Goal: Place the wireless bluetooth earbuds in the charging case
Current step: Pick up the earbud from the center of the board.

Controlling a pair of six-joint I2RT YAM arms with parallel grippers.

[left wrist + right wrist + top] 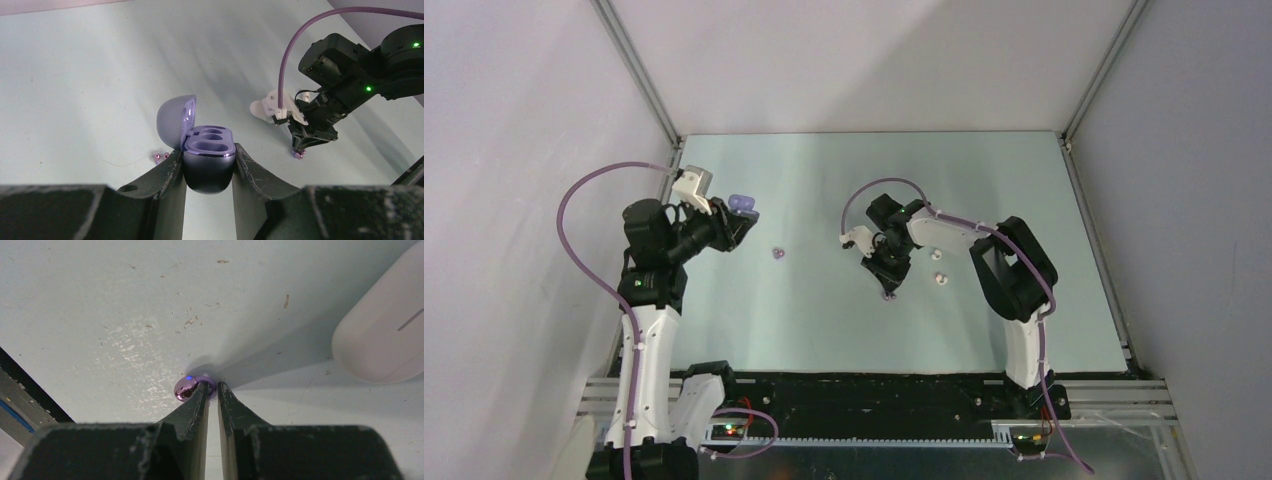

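Note:
My left gripper is shut on an open lilac charging case and holds it above the table, lid up, with both wells empty; it also shows in the top view. My right gripper is down on the table, its jaws almost closed and pinching a glossy purple earbud at the tips. A second purple earbud lies on the table between the arms. A white case lies just right of my right gripper. Two white buds lie near it.
The pale green table is walled on three sides. A dark strip marks its edge in the right wrist view. The right arm stands across from the left wrist camera.

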